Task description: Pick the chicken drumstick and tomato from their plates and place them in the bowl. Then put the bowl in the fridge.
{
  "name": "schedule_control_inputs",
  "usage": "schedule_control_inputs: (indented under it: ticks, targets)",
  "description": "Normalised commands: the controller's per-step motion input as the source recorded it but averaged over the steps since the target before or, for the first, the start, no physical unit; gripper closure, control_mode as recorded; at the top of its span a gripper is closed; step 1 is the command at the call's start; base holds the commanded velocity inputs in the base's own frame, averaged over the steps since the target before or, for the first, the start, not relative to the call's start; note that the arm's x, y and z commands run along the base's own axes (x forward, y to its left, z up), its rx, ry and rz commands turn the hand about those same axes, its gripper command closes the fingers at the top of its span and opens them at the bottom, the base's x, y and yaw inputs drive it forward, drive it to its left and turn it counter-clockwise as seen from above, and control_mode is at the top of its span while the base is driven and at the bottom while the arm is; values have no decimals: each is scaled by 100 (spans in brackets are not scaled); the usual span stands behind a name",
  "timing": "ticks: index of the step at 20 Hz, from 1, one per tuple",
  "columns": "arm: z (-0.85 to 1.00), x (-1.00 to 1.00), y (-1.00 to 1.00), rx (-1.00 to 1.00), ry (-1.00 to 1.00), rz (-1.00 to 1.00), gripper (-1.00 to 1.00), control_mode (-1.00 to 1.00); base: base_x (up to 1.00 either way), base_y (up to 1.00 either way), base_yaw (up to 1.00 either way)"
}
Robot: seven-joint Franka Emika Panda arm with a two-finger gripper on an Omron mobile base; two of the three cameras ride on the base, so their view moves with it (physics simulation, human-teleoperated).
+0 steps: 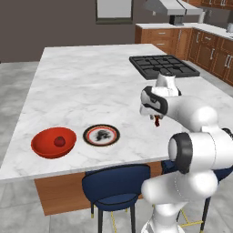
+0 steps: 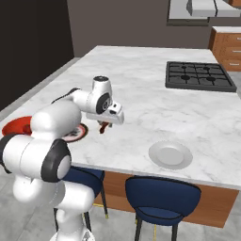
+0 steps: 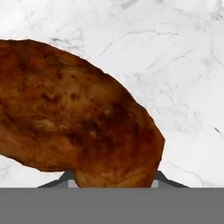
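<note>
Two plates sit on the marble worktop [image 1: 82, 86]: the dark-rimmed one [image 1: 101, 135] just beside the red bowl [image 1: 45, 148] near the front edge, and the plain pale one [image 2: 170, 155] well apart from them, further along that same edge. My gripper [image 1: 156, 119] hangs above the worktop between the two plates, its jaws narrowed around the chicken drumstick [image 3: 74, 118], which I hold clear of the surface; in the hand view the brown meat looms large against the white marble, and from the base views a reddish end dangles below my hand. Inside the bowl lies the tomato [image 1: 59, 141]. Beyond my arm a black hob [image 1: 163, 65] is set into the worktop, and blue stools [image 1: 116, 186] stand along its front.
</note>
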Motion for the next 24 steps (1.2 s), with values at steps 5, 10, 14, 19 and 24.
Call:
schedule_control_inputs:
  ticks: [5,10,14,19,24]
  targets:
    - [-2,5,76,-5,0,10,100,-100,0,0,0]
    - [-2,9,77,0,0,11,100,-100,0,0,0]
    - [0,13,80,0,0,9,100,-100,0,0,0]
    - [0,8,81,0,0,11,100,-100,0,0,0]
    - [1,5,80,0,1,10,100,-100,0,0,0]
